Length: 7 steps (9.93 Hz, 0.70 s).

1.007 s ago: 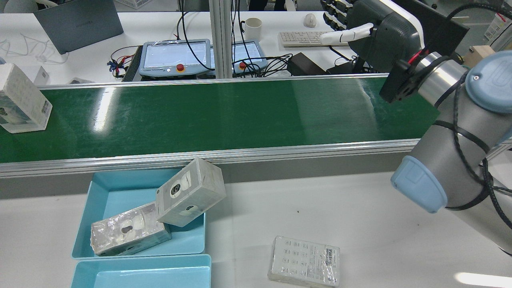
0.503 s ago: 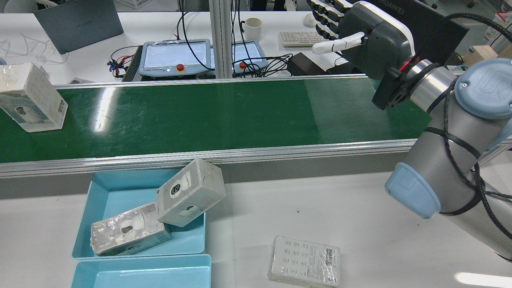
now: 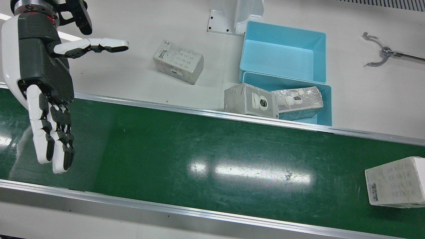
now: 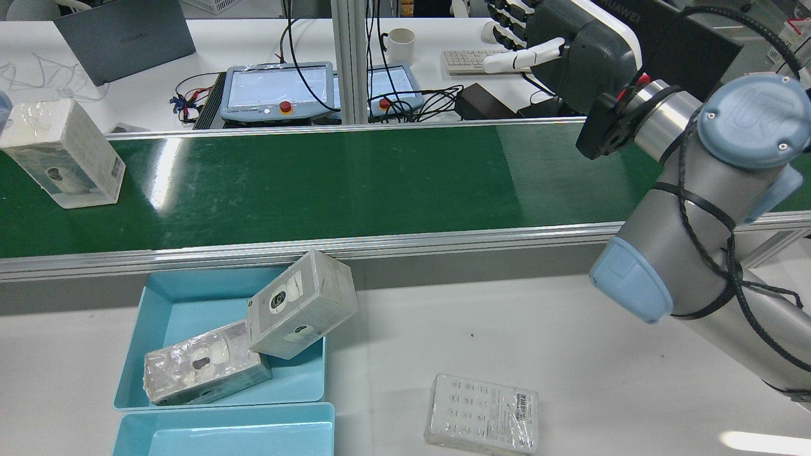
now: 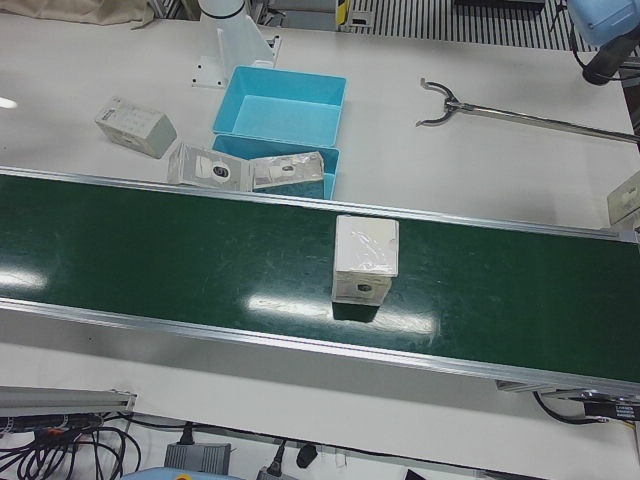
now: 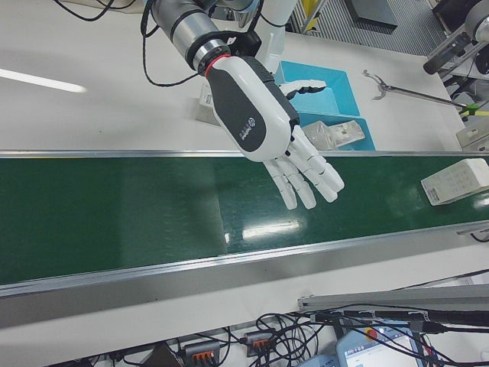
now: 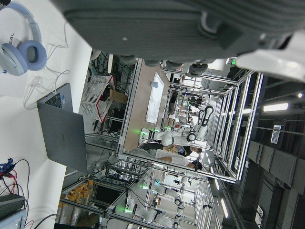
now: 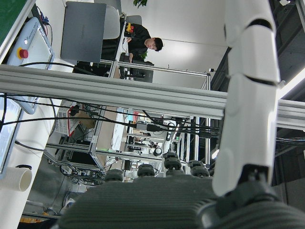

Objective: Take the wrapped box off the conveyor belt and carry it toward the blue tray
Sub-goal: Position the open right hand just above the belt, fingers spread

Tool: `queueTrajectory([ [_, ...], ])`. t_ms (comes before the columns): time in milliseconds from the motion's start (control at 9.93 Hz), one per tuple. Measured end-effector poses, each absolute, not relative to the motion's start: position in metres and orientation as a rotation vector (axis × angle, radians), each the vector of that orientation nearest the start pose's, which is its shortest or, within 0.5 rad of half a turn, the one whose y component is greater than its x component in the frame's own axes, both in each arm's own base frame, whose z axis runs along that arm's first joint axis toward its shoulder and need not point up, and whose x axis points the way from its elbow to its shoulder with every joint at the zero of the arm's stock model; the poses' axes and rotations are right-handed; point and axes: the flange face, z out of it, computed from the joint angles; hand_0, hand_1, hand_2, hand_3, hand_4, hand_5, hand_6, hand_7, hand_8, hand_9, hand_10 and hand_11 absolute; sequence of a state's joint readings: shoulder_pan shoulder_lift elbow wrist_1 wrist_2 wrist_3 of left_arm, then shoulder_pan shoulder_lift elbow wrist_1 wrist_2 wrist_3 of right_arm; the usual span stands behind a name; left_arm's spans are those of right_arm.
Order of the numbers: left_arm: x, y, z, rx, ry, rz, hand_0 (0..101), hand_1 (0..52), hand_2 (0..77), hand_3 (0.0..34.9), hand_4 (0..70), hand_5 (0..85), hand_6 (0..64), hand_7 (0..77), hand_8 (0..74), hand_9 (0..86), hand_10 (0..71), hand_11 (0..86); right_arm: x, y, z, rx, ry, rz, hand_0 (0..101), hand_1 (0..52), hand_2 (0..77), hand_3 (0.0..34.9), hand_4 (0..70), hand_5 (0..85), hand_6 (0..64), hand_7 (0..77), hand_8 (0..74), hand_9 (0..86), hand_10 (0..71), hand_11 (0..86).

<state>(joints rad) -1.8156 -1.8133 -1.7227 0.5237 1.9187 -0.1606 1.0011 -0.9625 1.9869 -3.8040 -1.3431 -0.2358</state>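
Note:
A wrapped white box [image 4: 63, 152] stands on the green conveyor belt [image 4: 355, 183] at its far left in the rear view; it also shows in the front view [image 3: 395, 182] and the left-front view [image 5: 365, 258]. My right hand [image 4: 570, 57] is open and empty, fingers spread, above the belt's other end, far from the box; the front view [image 3: 43, 83] and right-front view [image 6: 275, 138] show it too. The blue tray [image 4: 171, 297] sits below the belt's near rail. My left hand [image 7: 167, 24] is out of the rear view, with nothing held.
Two wrapped boxes lie in the tray, one [image 4: 301, 304] leaning over its rim, one [image 4: 203, 370] flat. A second blue tray [image 4: 222, 437] adjoins it. Another wrapped box [image 4: 481, 415] lies on the white table. A metal grabber tool [image 3: 382, 53] lies beside the trays.
The box on the belt has travelled further in from the left edge. My right hand has moved slightly left, still open.

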Motion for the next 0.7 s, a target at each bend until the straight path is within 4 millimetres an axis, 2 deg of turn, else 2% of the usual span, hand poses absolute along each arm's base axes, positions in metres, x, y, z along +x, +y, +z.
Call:
queueTrajectory([
  [101, -0.228, -0.504, 0.535, -0.330, 2.107, -2.406, 0, 0.0, 0.5, 0.0, 0.0, 1.1, 0.0, 0.0, 0.0, 0.0, 0.0, 0.0, -0.182, -0.571, 0.236, 0.244, 2.818, -1.916, 47, 14.2, 13.1, 10.2, 0.0, 4.4, 0.0, 0.5, 1.1, 1.1, 0.5, 0.5],
  [201, -0.228, -0.504, 0.535, -0.330, 2.107, -2.407, 0, 0.0, 0.5, 0.0, 0.0, 1.1, 0.0, 0.0, 0.0, 0.0, 0.0, 0.0, -0.188, -0.575, 0.240, 0.248, 2.821, -1.922, 47, 14.2, 11.4, 11.9, 0.0, 4.4, 0.0, 0.5, 2.2, 1.1, 0.5, 0.5],
  [403, -0.228, -0.504, 0.535, -0.330, 2.107, -2.406, 0, 0.0, 0.5, 0.0, 0.0, 1.1, 0.0, 0.0, 0.0, 0.0, 0.0, 0.0, -0.199, -0.580, 0.248, 0.266, 2.819, -1.933, 47, 14.2, 11.4, 11.8, 0.0, 4.4, 0.0, 0.5, 2.2, 1.1, 0.0, 0.5],
  [705, -0.228, -0.504, 0.535, -0.330, 2.107, -2.407, 0, 0.0, 1.1, 0.0, 0.0, 1.1, 0.0, 0.5, 0.0, 0.0, 0.0, 0.0, -0.200, -0.583, 0.250, 0.280, 2.816, -1.924, 47, 15.3, 12.0, 12.8, 0.0, 4.4, 0.0, 0.5, 2.2, 1.1, 0.5, 0.5],
])
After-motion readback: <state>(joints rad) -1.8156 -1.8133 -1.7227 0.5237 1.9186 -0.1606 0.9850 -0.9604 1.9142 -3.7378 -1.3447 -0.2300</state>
